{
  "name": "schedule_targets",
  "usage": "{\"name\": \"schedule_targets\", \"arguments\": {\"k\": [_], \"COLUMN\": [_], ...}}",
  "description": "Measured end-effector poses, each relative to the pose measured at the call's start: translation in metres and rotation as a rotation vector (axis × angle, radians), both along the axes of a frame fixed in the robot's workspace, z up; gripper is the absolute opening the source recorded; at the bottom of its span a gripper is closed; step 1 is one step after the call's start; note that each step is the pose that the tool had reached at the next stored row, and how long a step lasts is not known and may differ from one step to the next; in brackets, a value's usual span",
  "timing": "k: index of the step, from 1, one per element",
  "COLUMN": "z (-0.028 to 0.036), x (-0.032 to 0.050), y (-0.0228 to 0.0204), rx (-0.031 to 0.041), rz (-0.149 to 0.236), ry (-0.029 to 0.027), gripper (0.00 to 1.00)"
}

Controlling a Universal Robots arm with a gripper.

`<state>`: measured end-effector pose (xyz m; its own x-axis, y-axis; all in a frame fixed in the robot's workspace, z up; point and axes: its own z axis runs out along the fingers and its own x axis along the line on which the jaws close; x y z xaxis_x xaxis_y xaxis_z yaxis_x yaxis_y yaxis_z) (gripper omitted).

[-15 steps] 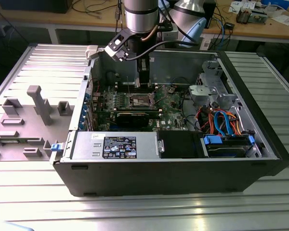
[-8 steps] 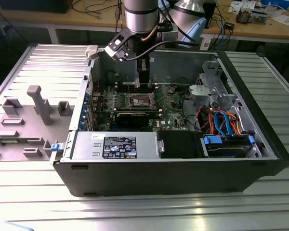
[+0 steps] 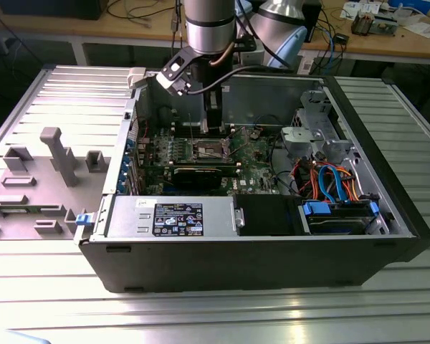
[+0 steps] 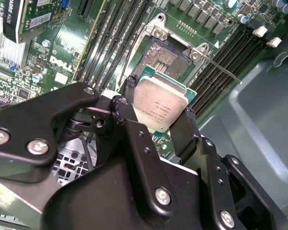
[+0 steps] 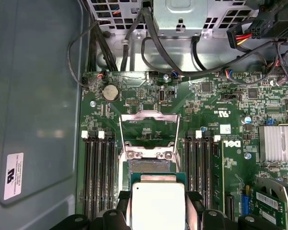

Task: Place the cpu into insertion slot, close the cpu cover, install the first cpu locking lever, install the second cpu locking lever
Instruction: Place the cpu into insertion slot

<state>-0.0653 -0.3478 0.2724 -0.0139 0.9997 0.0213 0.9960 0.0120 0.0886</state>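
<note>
My gripper (image 4: 159,109) is shut on the cpu (image 4: 161,106), a flat silver-topped square chip with a green edge, pinched on two opposite sides by the black fingers (image 4: 128,88). It hangs a little above the insertion slot (image 4: 166,55), whose dark gold-flecked centre lies uncovered in the green board. In the first wrist view the cpu (image 5: 156,203) sits between the fingertips, and beyond it the cpu cover (image 5: 148,115) stands swung up and open. A thin locking lever (image 4: 223,70) sticks out beside the socket. In the exterior view the gripper (image 3: 213,123) hangs inside the computer case over the socket (image 3: 209,149).
Long black memory slots (image 5: 98,167) flank the socket on both sides. A black graphics card (image 3: 204,174) lies close in front of it, with the power supply (image 3: 172,215) nearer. Drive cage and coloured cables (image 3: 330,179) fill the exterior view's right. A grey fixture (image 3: 57,154) stands outside the case.
</note>
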Motion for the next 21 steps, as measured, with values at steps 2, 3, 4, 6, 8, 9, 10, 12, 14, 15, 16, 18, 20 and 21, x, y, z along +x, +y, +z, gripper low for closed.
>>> {"name": "schedule_targets", "arguments": {"k": [2, 3, 4, 6, 8, 9, 10, 12, 14, 15, 16, 18, 20, 21], "z": [-0.0007, -0.0008, -0.0008, -0.0008, -0.0009, -0.0012, -0.0015, -0.0021, -0.0032, -0.0039, -0.0060, -0.0080, -0.0082, -0.0082], "x": [0.0000, 0.0000, 0.0000, 0.0000, 0.0000, 0.0001, 0.0000, 0.0000, 0.0000, 0.0000, 0.0000, -0.0001, 0.0000, 0.0000], "y": [-0.0001, 0.0000, 0.0000, 0.0000, 0.0000, 0.0002, 0.0005, 0.0012, 0.0014, 0.0014, 0.0014, 0.0014, 0.0014, 0.0014], "rx": [0.0000, 0.0002, 0.0002, 0.0002, 0.0002, 0.0004, 0.0004, 0.0003, 0.0001, 0.0002, 0.0002, 0.0000, 0.0002, 0.0002], "rz": [0.000, 0.000, 0.000, 0.000, 0.000, 0.000, 0.000, 0.000, 0.000, 0.000, 0.000, 0.000, 0.000, 0.000], "ry": [0.0002, 0.0001, 0.0001, 0.0001, 0.0001, 0.0000, -0.0001, 0.0000, 0.0001, 0.0001, 0.0001, 0.0003, 0.0001, 0.0001], "gripper": [0.54, 0.54, 0.54, 0.54, 0.54, 0.54, 0.54, 0.54, 0.54, 0.54, 0.54, 0.54, 0.54, 0.54]}}
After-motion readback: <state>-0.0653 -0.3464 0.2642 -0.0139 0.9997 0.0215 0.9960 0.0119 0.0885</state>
